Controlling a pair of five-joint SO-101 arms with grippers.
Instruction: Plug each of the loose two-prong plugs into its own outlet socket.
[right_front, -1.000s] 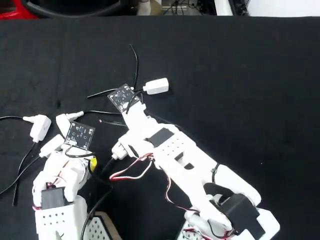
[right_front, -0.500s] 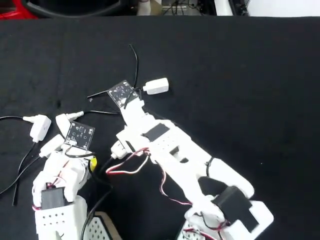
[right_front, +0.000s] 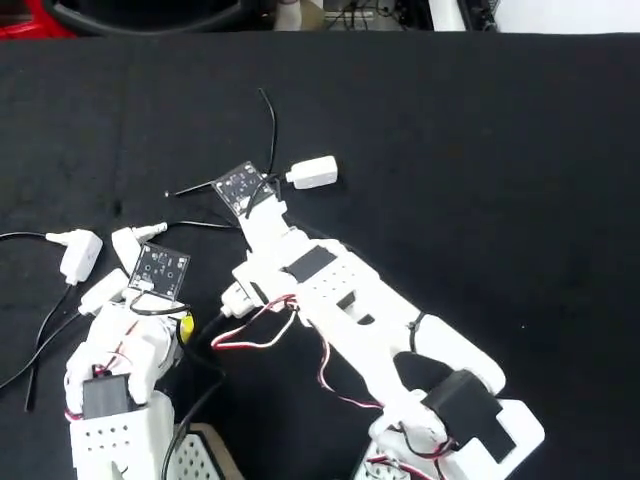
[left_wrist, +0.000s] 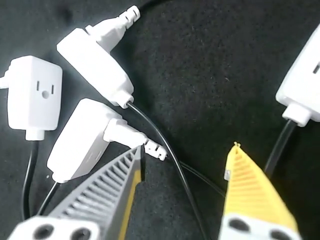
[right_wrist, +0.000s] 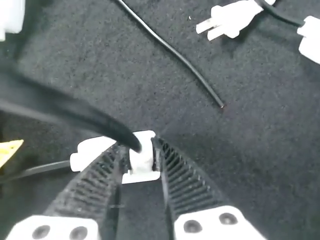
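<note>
Looking at the right hand (right_wrist: 140, 148), it's clamped tight on a small white plug (right_wrist: 141, 162) with a black cord (right_wrist: 75, 117) coming off it, left of centre in the high view. (poster 1)

Yep, and the left hand (left_wrist: 186, 148) sits lower left, spread wide over the tabletop (left_wrist: 210, 60). Beside it lie a socket (left_wrist: 34, 92) and two white adapters (left_wrist: 95, 65); a lead (left_wrist: 172, 165) from one runs between its fingers (left_wrist: 250, 185). (poster 2)

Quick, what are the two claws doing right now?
Left claw: open, holding nothing.
Right claw: closed on a white plug.
</note>
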